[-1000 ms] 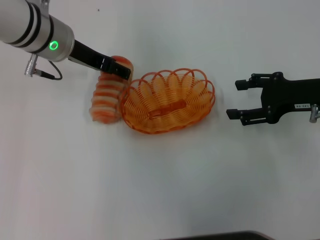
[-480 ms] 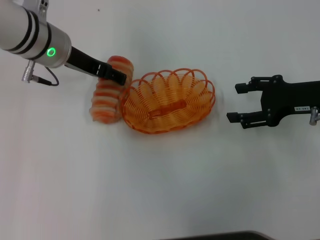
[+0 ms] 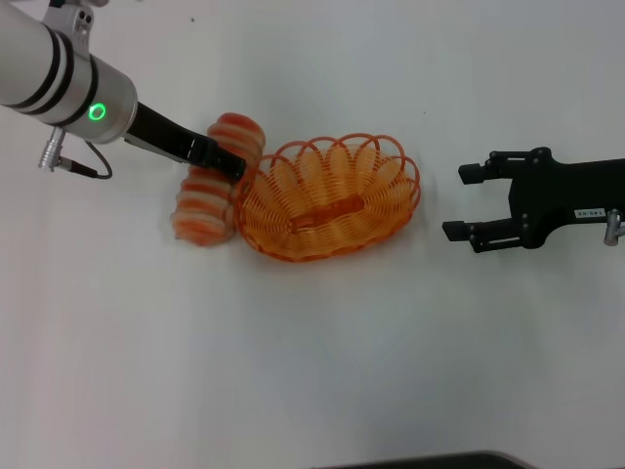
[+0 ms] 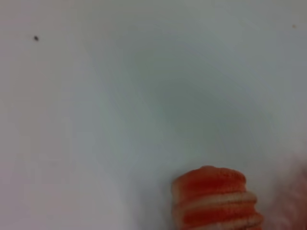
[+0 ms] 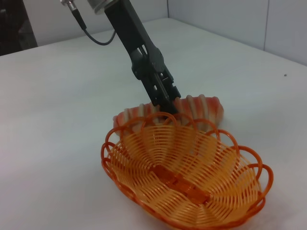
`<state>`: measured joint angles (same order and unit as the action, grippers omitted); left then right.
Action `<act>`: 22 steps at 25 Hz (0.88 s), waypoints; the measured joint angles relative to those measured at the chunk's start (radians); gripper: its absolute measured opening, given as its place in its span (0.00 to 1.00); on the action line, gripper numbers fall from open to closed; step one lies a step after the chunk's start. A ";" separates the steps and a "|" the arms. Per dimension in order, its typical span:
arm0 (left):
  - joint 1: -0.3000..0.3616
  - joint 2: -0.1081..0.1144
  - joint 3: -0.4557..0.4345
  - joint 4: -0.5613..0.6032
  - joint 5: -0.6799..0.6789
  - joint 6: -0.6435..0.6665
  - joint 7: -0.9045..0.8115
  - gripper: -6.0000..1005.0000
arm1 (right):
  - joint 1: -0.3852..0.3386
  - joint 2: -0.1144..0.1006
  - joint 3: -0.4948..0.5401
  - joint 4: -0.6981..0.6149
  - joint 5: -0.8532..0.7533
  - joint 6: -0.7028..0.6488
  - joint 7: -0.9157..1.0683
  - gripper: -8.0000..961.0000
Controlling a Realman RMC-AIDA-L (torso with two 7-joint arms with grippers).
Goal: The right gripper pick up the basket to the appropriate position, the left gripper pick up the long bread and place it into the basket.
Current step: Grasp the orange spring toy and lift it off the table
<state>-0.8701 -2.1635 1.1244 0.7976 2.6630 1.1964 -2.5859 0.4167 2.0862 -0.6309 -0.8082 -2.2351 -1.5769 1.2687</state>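
The long bread (image 3: 203, 200), a ridged orange-red and cream loaf, lies on the white table against the left side of the orange wire basket (image 3: 283, 210). My left gripper (image 3: 223, 158) reaches down from the upper left and sits over the loaf's middle, at its basket side. In the right wrist view the left gripper (image 5: 165, 96) comes down onto the bread (image 5: 201, 108) just behind the basket (image 5: 144, 158). The left wrist view shows only one end of the bread (image 4: 216, 199). My right gripper (image 3: 456, 196) is open and empty, apart from the basket, which lies on its left.
The white table (image 3: 322, 352) stretches around the basket with nothing else on it. A dark edge (image 3: 420, 461) shows at the bottom of the head view. A small dark speck (image 4: 36, 38) marks the table surface.
My left gripper has slid down and slightly left along the bread, from its far end to its middle. The bread has turned slightly; the basket and right gripper have stayed in place.
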 joint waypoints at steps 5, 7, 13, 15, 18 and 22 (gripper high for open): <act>0.000 0.002 0.001 0.005 0.001 0.021 0.003 0.87 | -0.001 0.000 0.000 0.000 0.000 0.001 0.000 0.89; 0.000 0.004 0.001 0.009 0.003 0.032 0.003 0.87 | -0.001 0.000 0.000 0.000 0.000 0.003 0.000 0.89; -0.002 0.008 0.002 0.011 0.006 0.053 0.002 0.87 | 0.000 0.000 -0.001 0.000 0.000 0.010 0.004 0.89; -0.003 0.011 0.002 0.011 0.007 0.058 0.004 0.82 | 0.000 0.000 -0.001 0.000 0.000 0.010 0.007 0.89; -0.004 0.019 0.002 0.009 0.008 0.061 0.007 0.69 | 0.002 0.000 -0.001 -0.001 0.000 0.011 0.010 0.89; -0.005 0.024 0.001 0.006 0.009 0.061 0.011 0.58 | 0.005 0.000 -0.001 -0.002 0.000 0.011 0.011 0.89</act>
<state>-0.8753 -2.1399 1.1258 0.8034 2.6723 1.2574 -2.5748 0.4217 2.0863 -0.6320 -0.8098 -2.2350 -1.5656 1.2793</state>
